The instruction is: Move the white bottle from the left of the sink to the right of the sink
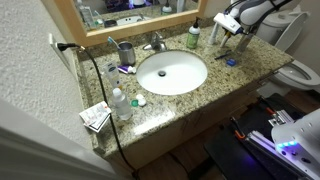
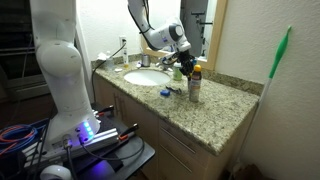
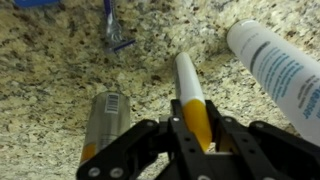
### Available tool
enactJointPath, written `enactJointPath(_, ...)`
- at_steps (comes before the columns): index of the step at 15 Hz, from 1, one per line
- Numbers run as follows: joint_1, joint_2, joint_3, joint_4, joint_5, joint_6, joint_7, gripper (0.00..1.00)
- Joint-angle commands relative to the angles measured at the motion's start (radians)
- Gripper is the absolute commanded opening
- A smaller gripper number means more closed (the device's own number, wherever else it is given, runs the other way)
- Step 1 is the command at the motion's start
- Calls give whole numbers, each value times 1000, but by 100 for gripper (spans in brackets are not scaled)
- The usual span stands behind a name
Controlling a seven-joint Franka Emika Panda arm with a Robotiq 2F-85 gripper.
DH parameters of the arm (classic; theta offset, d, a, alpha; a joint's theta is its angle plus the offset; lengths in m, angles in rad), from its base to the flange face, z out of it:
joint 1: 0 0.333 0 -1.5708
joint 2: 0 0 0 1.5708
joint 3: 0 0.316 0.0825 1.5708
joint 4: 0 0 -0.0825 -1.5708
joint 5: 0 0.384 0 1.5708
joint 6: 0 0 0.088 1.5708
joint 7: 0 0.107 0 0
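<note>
While the gripper (image 1: 233, 33) hangs over the granite counter (image 1: 250, 62) right of the sink (image 1: 172, 72), the wrist view shows a silver can (image 3: 105, 122) standing at left, a white-and-yellow tube (image 3: 188, 85) between the narrowly parted jaws, clamped or not I cannot tell, and the white bottle (image 3: 280, 75) at right, clear of them.

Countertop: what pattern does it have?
Speckled tan-and-brown granite countertop; the wrist view shows it best.

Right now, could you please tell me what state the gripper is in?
Gripper: closed on the white-and-yellow bottle, with no gap showing in the wrist view.
</note>
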Motion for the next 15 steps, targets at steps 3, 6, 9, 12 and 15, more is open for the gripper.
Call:
enactJointPath(3, 18, 55, -34, 54, 101, -2, -30, 6)
enactJointPath(6, 24, 66, -40, 68, 148, -9, -45, 58)
enactJointPath(9, 28, 65, -46, 77, 183, -9, -53, 78)
enactJointPath(12, 33, 43, -53, 82, 195, 4, -49, 99)
enactJointPath(15, 40, 19, -59, 89, 192, 9, -42, 100)
